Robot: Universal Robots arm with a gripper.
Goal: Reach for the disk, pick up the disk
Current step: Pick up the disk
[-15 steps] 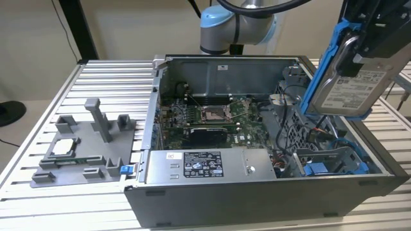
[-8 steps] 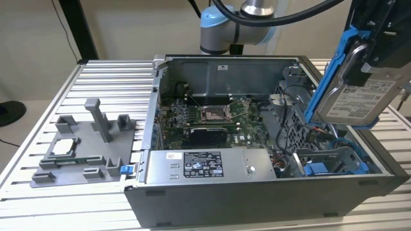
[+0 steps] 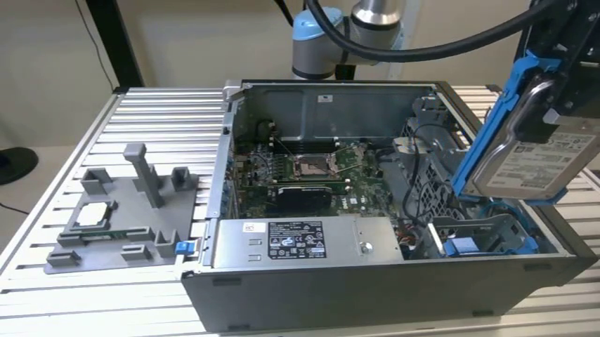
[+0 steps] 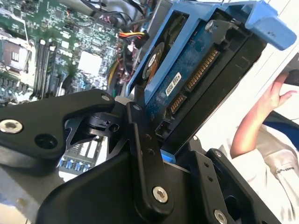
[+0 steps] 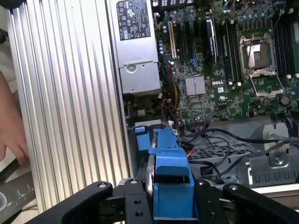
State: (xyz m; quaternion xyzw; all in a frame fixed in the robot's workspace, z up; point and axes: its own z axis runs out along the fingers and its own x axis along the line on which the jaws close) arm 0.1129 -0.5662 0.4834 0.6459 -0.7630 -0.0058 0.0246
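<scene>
The black pincer (image 5: pixel 170 198) is closed on the flat silver metal disk in its blue plastic bracket (image 3: pixel 530 144), held tilted above the open grey computer case (image 3: pixel 375 281). Rigid, dense and shock-sensitive, it seems best gripped by the bracket's edges.

- The exterior view looks down from high in front at the open case (image 3: pixel 394 210) on the table (image 3: pixel 159 119), arm base at 12 o'clock.
- Both wrist views sit close behind the gripper (image 5: pixel 170 200), looking past the disk (image 4: pixel 187 74) at the motherboard (image 5: pixel 224 70).
</scene>
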